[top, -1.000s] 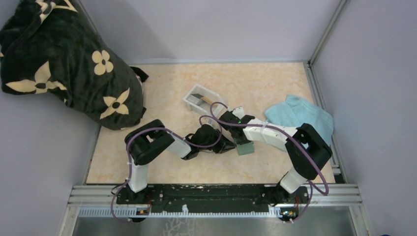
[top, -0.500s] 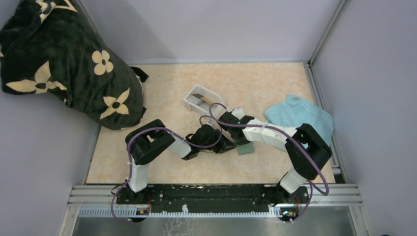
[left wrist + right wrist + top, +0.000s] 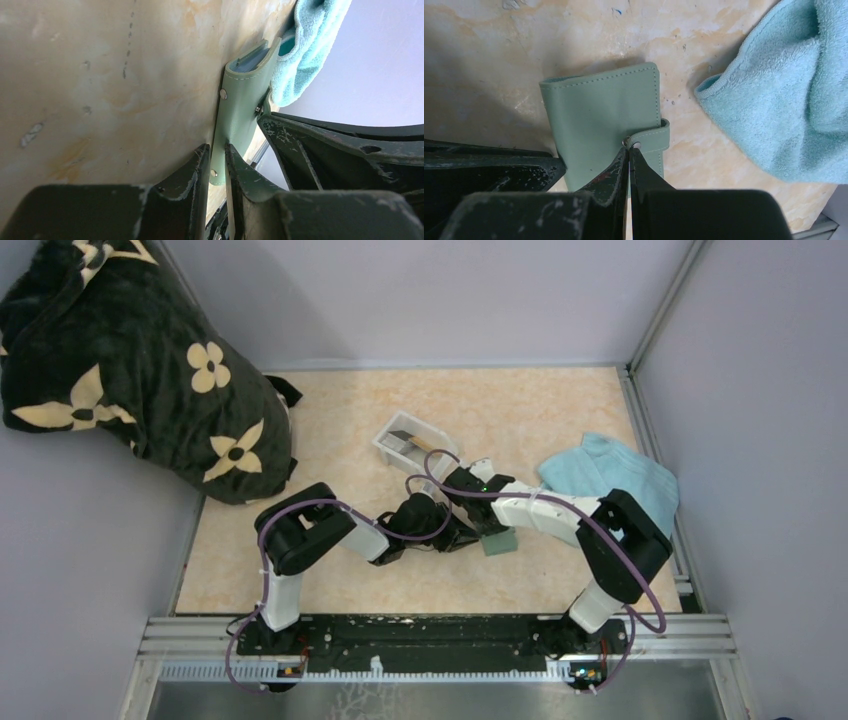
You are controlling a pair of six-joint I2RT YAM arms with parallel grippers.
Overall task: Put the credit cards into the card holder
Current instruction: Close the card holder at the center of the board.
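The grey-green card holder (image 3: 499, 542) lies folded on the table between both arms. In the left wrist view the card holder (image 3: 242, 100) stands edge-on, and my left gripper (image 3: 217, 159) is part open around its near edge. In the right wrist view the card holder (image 3: 599, 120) shows its outside and its snap strap (image 3: 651, 137). My right gripper (image 3: 629, 150) is shut, with its tips pinching the strap's snap end. Credit cards (image 3: 404, 438), one dark and one with an orange edge, lie in the white tray (image 3: 385, 448) behind the grippers.
A light blue towel (image 3: 612, 476) lies just right of the card holder, close to the towel edge (image 3: 784, 85) in the right wrist view. A black flowered blanket (image 3: 130, 370) fills the back left corner. Metal frame rails edge the table on the right.
The right gripper's jaws have closed a touch on the strap. Nothing else has visibly moved.
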